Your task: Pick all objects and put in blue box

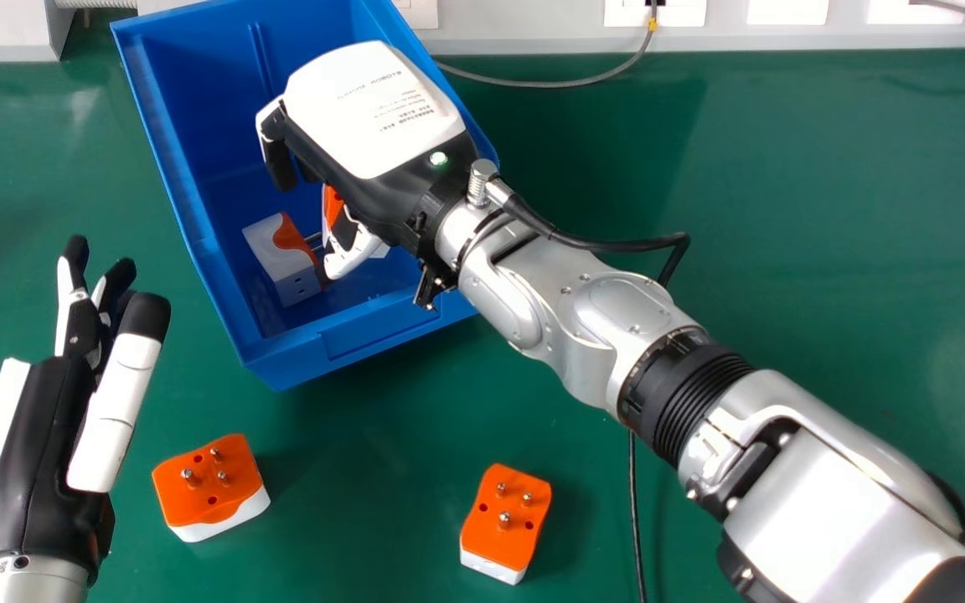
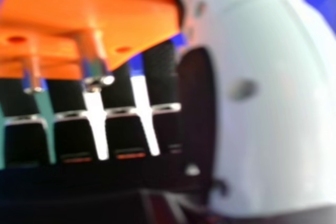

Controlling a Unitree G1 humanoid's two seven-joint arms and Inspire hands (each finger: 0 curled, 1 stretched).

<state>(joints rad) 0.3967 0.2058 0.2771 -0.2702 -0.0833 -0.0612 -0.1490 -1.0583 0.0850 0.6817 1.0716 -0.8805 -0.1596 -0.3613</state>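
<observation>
Smooth plastic blue box (image 1: 365,342)

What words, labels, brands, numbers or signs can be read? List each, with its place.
Right hand, white back: lines of small print, too unclear to quote.
Left wrist: a tiny code-like mark, too small to read.
No other text can be made out.

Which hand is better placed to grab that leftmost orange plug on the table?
Left, probably: the left hand is open beside that orange plug, while the right hand is over at the blue box.
</observation>
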